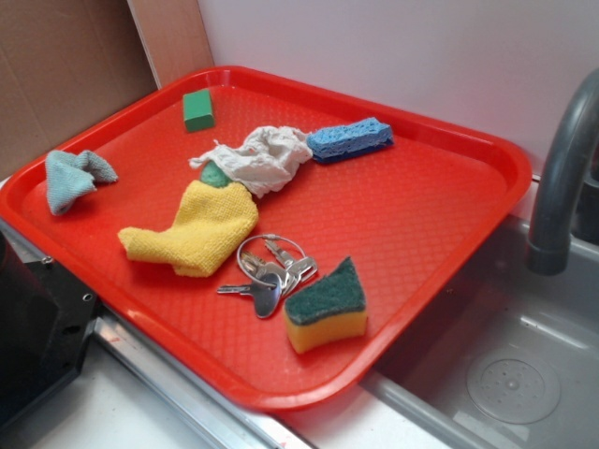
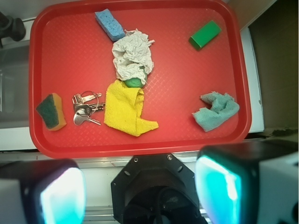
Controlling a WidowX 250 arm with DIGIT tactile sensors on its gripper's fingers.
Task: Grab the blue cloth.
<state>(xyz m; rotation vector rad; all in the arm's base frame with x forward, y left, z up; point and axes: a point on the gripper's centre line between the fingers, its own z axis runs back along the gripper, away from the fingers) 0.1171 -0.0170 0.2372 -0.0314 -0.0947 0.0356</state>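
- The approach step is in hand: the gripper [image 2: 140, 191] hangs high above the near edge of the red tray [image 2: 37, 135], its two fingers [image 2: 60, 196] spread wide with nothing between them.
- The blue cloth [image 2: 216, 110] lies crumpled on the tray near one edge, well apart from the yellow cloth [image 2: 126, 109], the white rag [image 2: 132, 58] and the keys [image 2: 85, 108].
- The blue sponge [image 2: 109, 24] sits at the far side and is not the target.
- Next, I judge, the gripper must shift sideways over the cloth, descend, and close on a raised fold.
- The cloth seems to lie just beside the tray rim, though the exterior view [image 1: 75, 178] leaves the gap unclear; the rim may crowd one finger.
- A green block [image 2: 205, 34] stands well clear.
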